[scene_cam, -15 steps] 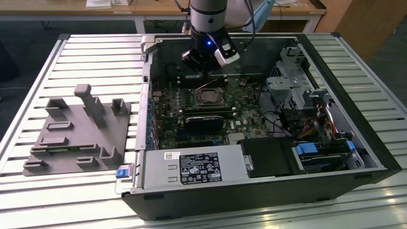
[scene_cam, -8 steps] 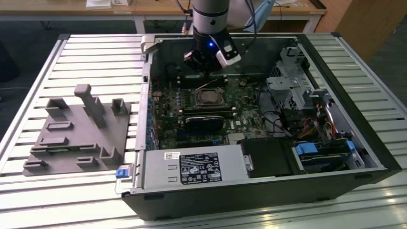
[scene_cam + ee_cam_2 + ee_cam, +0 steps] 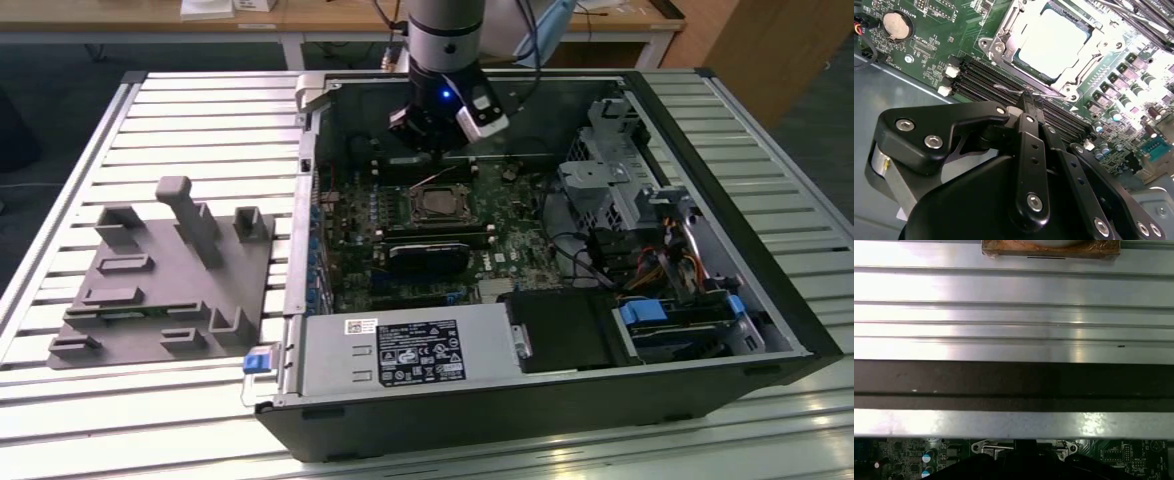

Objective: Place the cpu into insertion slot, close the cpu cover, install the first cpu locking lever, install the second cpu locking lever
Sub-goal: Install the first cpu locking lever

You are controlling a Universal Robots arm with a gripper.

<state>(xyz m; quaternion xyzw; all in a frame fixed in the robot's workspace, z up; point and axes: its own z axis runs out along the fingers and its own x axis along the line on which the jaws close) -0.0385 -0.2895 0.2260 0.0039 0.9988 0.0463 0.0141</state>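
Your claw (image 3: 1026, 102) is clenched, tips against the thin wire locking lever (image 3: 1009, 89) beside the cpu cover (image 3: 1004, 27); it's likely springy and slippery, so catch its bent end

Slatted alu table (image 3: 200, 110) w/ glare, wood workbench (image 3: 334, 18) behind, dark floor (image 3: 174, 55) btwn

- The cpu (image 3: 1054, 42): bright silver square, lying flat in the insertion slot (image 3: 1079, 19).
- The cpu cover (image 3: 1004, 31): silver-grey frame, lying flat around the cpu's top.
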